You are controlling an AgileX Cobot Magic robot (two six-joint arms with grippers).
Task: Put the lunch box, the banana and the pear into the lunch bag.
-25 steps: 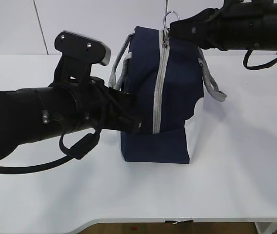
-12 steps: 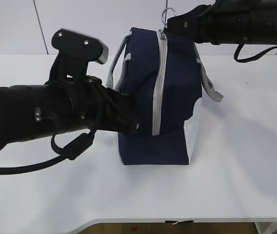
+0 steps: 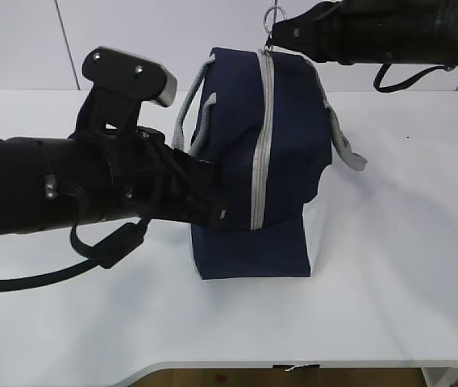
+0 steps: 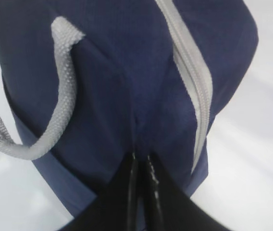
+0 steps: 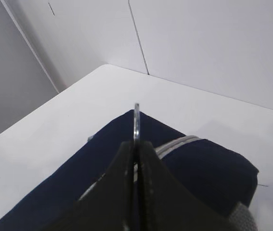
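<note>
While pinching the lunch bag (image 3: 285, 145) fabric with left jaws on the worktop (image 3: 406, 266), keeping right jaws clamped on the ring pull (image 5: 136, 120), drawing steadily along the closed zipper (image 3: 260, 137).

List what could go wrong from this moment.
1. The right tool pinches only the thin ring pull; the ring could slip out.
2. The left tool holds just a fold of the lunch bag; the fabric may pull free and the bag lift or tip.

No legible text, seemingly
</note>
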